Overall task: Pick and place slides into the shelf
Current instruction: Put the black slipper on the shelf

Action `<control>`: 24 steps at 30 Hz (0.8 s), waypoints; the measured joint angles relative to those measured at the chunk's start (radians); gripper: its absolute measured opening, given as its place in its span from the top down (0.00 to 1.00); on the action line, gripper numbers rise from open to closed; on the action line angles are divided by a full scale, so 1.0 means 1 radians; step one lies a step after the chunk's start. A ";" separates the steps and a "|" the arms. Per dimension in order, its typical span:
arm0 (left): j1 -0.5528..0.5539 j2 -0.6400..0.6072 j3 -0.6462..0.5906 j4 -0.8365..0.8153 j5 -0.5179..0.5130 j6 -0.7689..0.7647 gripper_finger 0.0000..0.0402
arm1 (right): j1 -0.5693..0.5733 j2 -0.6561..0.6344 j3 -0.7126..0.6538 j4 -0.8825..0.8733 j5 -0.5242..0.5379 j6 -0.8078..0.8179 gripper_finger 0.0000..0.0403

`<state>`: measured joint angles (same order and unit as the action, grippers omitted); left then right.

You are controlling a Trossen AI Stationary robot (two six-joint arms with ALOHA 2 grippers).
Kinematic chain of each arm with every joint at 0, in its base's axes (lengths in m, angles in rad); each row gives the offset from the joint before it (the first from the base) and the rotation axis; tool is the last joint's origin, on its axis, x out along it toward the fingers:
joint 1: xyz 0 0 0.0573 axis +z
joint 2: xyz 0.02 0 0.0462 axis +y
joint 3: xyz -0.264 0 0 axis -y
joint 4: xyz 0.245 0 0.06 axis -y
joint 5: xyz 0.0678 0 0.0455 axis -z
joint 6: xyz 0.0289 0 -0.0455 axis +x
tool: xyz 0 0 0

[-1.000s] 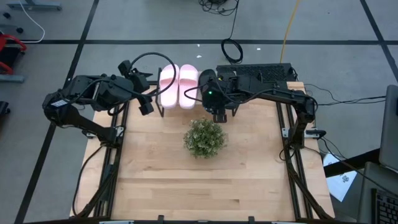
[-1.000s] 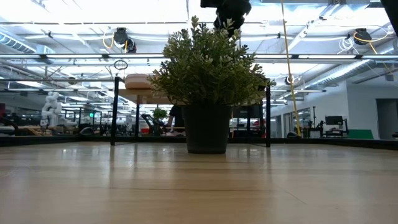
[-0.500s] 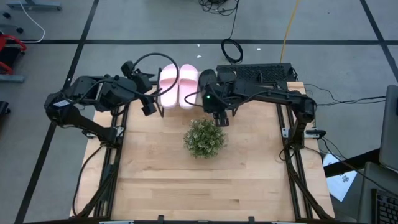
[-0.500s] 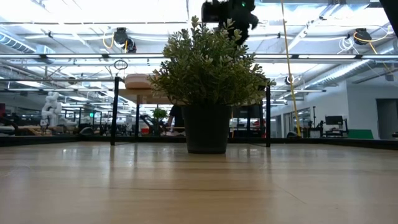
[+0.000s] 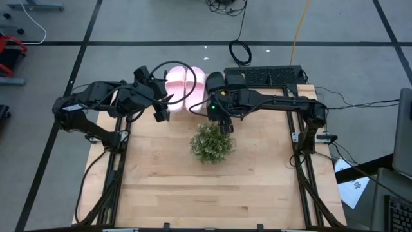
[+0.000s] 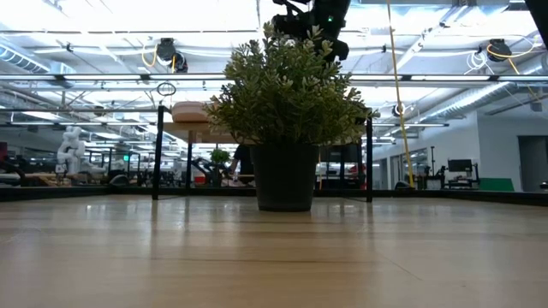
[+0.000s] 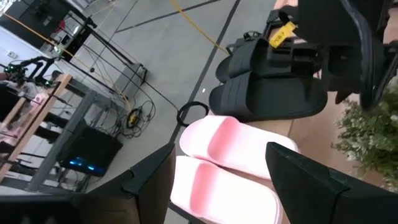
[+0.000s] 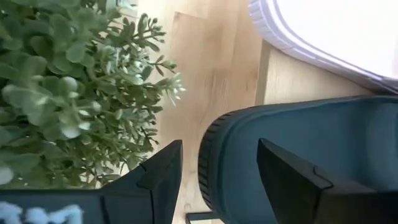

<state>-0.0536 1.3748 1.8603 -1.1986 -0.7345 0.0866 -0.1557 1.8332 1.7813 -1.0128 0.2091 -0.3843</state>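
Two light pink slides point(image 5: 185, 84) lie side by side on the shelf point(image 8: 292, 81) at the table's far edge. Two black slides point(image 7: 267, 93) lie to their right, hidden under my right arm in the high view. My left gripper point(image 5: 161, 113) hovers open just left of and above the pink slides point(image 7: 217, 162), touching nothing. My right gripper point(image 5: 222, 124) is open and points steeply down over the near end of a black slide point(image 8: 298, 155). One finger stands beside that end and one over the footbed. I see no touch.
A potted green plant point(image 5: 211, 143) stands mid-table, right below and in front of my right gripper point(image 6: 312, 17), with its leaves point(image 8: 62, 81) close to one finger. The shelf's black legs point(image 6: 158, 154) stand behind the plant. Bare wooden tabletop point(image 5: 193, 193) lies nearer.
My left gripper has moved toward the table's right, closer to the pink slides, staying open. My right gripper has come down toward the black slide and the plant's top, showing lower in the low view, and has stayed open. The slides have not moved.
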 joint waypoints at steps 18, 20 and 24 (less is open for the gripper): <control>0.002 0.014 0.000 -0.001 -0.007 0.014 0.36 | -0.021 0.000 0.000 0.050 0.052 -0.005 0.51; 0.002 0.014 0.000 -0.001 -0.007 0.014 0.36 | -0.021 0.000 0.000 0.059 0.055 -0.005 0.51; 0.002 0.014 0.000 -0.001 -0.007 0.014 0.36 | -0.021 0.000 0.000 0.069 0.081 -0.003 0.51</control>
<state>-0.0517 1.3884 1.8599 -1.1999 -0.7414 0.1009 -0.1768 1.8332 1.7813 -0.9437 0.2901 -0.3873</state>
